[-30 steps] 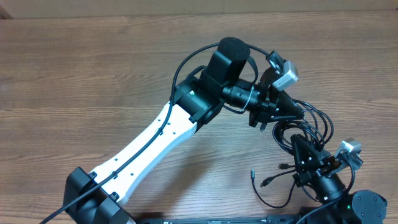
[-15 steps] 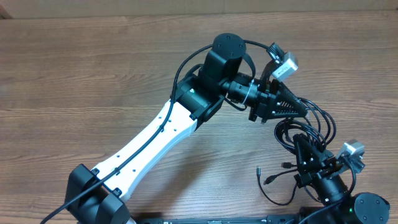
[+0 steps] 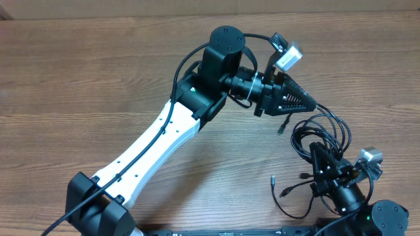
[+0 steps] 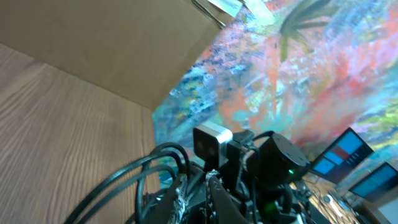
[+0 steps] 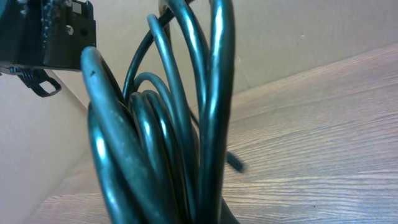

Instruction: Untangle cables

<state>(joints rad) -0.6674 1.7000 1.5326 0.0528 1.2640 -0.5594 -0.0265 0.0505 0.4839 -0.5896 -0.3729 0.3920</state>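
From overhead, the left claw (image 3: 311, 104) points right over the table (image 3: 98, 78), its fingers drawn together to a tip, gripping the cables (image 3: 328, 128) where strands leave that tip. The cables hang in loose loops between it and the right claw (image 3: 317, 153) near the table's lower right corner. Plug tips (image 3: 273, 178) hang in the air left of the right claw, and another plug (image 3: 281, 128) hangs below the left claw. Only this view shows the whole tangle.

The left wrist view adds the strands (image 4: 134, 171) arching in towards its fingers (image 4: 217, 196), with the right arm's white camera (image 4: 211, 142) beyond.

The right wrist view is filled by thick upright loops (image 5: 186, 124) rising from the bottom edge. Its fingers are hidden, but the right claw is shut.
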